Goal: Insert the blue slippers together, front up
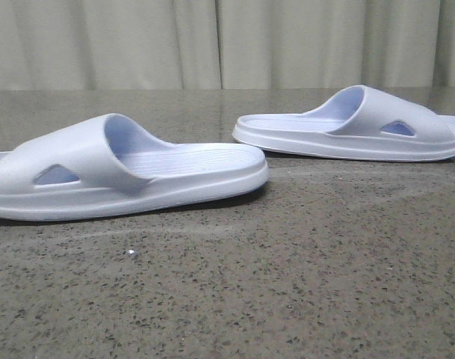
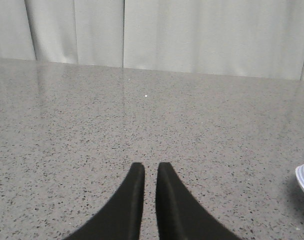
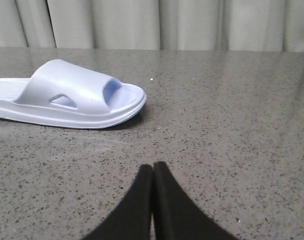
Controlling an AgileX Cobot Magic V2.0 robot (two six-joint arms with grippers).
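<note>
- Two blue slippers lie sole-down on the speckled worktop (image 1: 287,284), heels towards each other: the nearer slipper (image 1: 122,176) sits on the left, the farther slipper (image 1: 354,127) on the right, well apart with bare stone between them.
- The left hand (image 2: 150,172) hovers over open worktop, its dark fingers (image 2: 132,200) nearly together with only a thin slit between them, holding nothing; just a white sliver of a slipper shows at the edge of its view.
- The right hand (image 3: 152,172) is pressed closed and empty, with the farther slipper ahead of it and off to one side.
- These look like moulded foam: light, a bit springy, likely to skid on the polished stone if nudged.
- The wide strap (image 1: 78,153) looks the best hold, pinched across its arch or by the side cut-out (image 1: 57,175); the thick sole rim is a fallback.
- There is plenty of room all round; only a curtain (image 1: 227,45) stands behind, and no worktop edge is in sight.
</note>
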